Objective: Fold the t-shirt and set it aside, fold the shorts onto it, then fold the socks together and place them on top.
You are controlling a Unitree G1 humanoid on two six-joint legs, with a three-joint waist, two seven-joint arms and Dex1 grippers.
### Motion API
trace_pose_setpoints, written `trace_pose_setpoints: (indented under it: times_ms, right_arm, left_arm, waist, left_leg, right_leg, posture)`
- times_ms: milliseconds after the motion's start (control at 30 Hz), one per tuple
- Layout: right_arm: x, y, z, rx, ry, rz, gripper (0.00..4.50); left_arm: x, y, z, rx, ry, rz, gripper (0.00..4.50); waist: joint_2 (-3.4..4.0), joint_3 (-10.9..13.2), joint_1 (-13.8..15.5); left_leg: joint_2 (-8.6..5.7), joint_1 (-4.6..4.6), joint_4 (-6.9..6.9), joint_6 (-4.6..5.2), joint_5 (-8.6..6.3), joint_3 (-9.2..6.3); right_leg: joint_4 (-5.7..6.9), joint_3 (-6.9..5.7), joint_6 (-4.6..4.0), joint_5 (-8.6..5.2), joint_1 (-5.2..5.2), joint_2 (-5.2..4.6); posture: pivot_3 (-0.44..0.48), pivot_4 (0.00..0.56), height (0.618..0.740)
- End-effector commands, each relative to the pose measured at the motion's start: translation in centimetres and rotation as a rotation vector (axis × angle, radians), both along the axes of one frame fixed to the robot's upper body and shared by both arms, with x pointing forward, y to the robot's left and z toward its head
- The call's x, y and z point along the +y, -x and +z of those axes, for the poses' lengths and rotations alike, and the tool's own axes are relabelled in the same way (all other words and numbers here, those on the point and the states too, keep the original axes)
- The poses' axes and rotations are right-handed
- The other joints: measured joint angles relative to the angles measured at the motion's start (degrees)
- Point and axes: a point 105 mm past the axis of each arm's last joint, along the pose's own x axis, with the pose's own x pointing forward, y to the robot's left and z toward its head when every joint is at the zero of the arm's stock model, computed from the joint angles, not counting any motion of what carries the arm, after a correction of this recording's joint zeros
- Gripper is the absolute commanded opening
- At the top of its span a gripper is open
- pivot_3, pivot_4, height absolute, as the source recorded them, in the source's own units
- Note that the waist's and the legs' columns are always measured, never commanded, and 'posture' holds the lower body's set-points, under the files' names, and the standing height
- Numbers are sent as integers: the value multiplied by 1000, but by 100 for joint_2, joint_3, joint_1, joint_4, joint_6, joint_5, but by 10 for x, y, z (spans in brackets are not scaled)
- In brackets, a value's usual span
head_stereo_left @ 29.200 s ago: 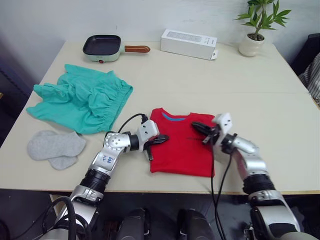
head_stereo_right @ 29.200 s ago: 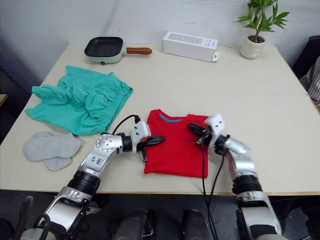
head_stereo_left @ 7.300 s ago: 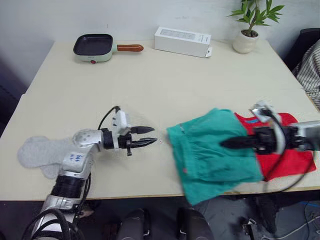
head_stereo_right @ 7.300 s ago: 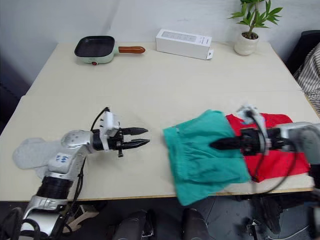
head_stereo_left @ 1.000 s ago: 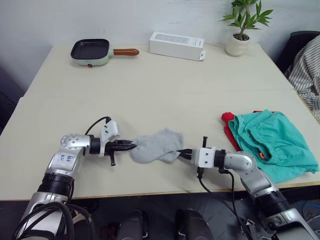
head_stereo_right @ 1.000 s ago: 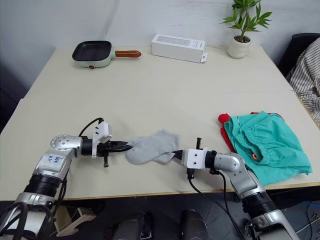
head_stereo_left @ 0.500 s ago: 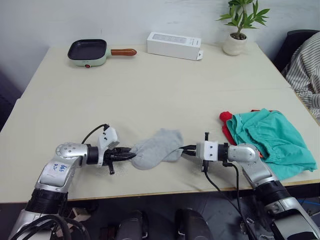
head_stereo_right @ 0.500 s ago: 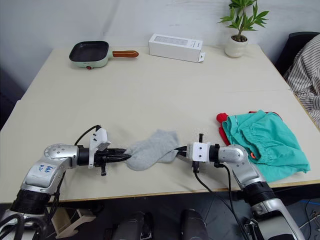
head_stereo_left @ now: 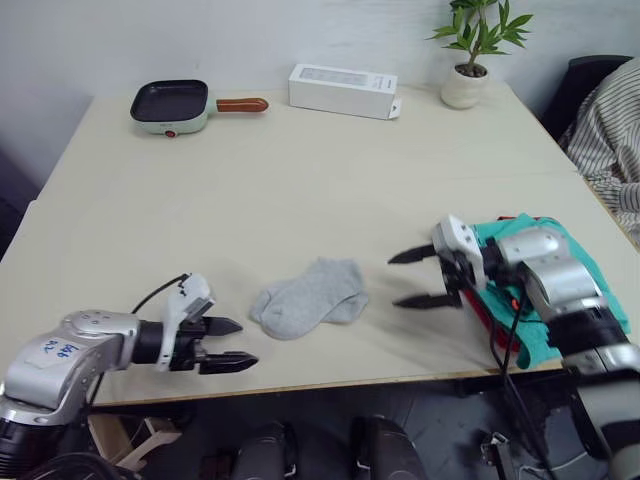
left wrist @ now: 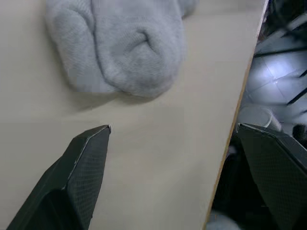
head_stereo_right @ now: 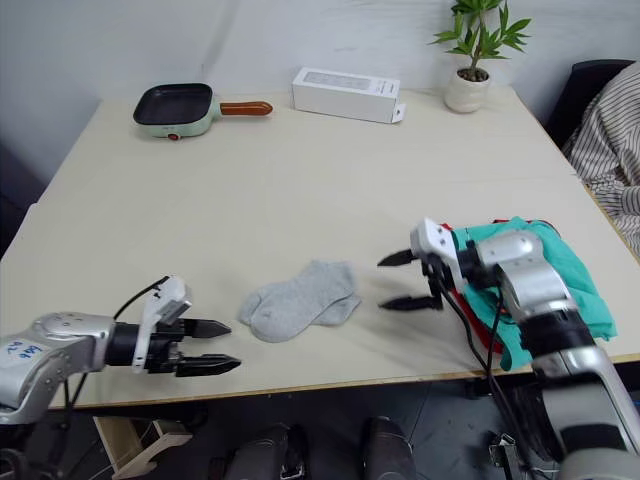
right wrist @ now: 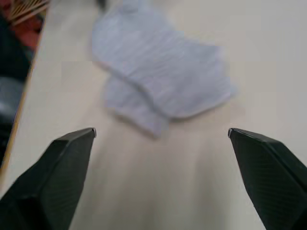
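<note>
I've just let go: both my left tool (head_stereo_left: 232, 344) and right tool (head_stereo_left: 418, 278) are released, pulled back from the socks (head_stereo_left: 310, 296), which lie stacked at lower centre, ready for lifting onto the shorts (head_stereo_left: 545, 275).

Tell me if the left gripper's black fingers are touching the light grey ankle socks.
Apart. In the left eye view, bare tabletop separates the open left gripper from the light grey ankle socks; the left wrist view shows the same gap.

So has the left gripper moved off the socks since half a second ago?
Yes. The left gripper has backed away from the socks, toward the table's near edge.
</note>
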Motion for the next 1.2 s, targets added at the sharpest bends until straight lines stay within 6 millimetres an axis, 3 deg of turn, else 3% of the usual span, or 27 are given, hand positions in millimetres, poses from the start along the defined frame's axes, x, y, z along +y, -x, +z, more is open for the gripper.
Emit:
trace_pose_setpoints:
  times_ms: [33,267,333,400,700,733,800,1033,1200]
  right_arm:
    - [8,-20,-10,127,11,-138,4425]
    - [46,-35,-18,182,1,-148,4425]
    - [54,-35,-16,195,-27,-140,4046]
    - [59,-35,-15,192,-34,-136,3509]
    - [56,-33,-6,160,-85,-123,208]
    - [56,-31,-5,160,-89,-120,0]
    - [56,-29,-3,158,-107,-118,0]
    - [42,-18,17,148,-220,-170,0]
    - [27,2,26,137,-295,-220,0]
  left_arm:
    - [-12,3,-4,55,-24,51,4424]
    - [-37,1,-18,129,-6,75,4424]
    - [-38,-3,-20,125,-5,109,4231]
    - [-37,-5,-22,120,-4,136,3777]
    - [-40,-2,-16,148,70,145,833]
    - [-40,-2,-16,148,70,146,555]
    - [-39,-2,-11,140,80,144,16]
    - [-33,5,12,119,150,62,16]
    - [-22,0,32,39,202,48,16]
  waist:
    - [-1,0,27]
    - [1,-1,38]
    - [1,-2,37]
    - [2,-2,35]
    - [1,-2,3]
    - [1,-2,1]
    - [1,-2,2]
    - [1,-2,7]
    - [0,-1,15]
  left_leg:
    - [-1,-3,0,-1,1,-1]
    - [-23,-7,7,12,5,3]
    - [-24,-5,8,13,6,1]
    - [-23,-2,8,12,7,1]
    - [-20,-5,3,4,2,2]
    - [-18,-5,1,3,2,2]
    - [-12,-5,0,1,1,2]
    - [-10,-8,-2,-5,-2,4]
    - [-11,-8,-6,-28,-16,4]
  right_leg:
    - [0,-2,0,0,-1,1]
    - [-5,0,10,6,8,-4]
    - [-4,0,12,6,11,-6]
    - [-2,1,12,7,12,-5]
    - [-4,1,12,6,7,0]
    - [-3,1,12,6,6,3]
    - [-3,2,11,6,6,9]
    - [-11,5,9,5,0,10]
    - [-16,6,8,4,-2,7]
  posture:
    - [0,150,740]
    - [0,150,740]
    - [0,150,740]
    - [0,150,740]
    - [0,150,740]
    - [0,150,740]
    - [0,150,740]
    - [0,150,740]
    - [0,150,740]
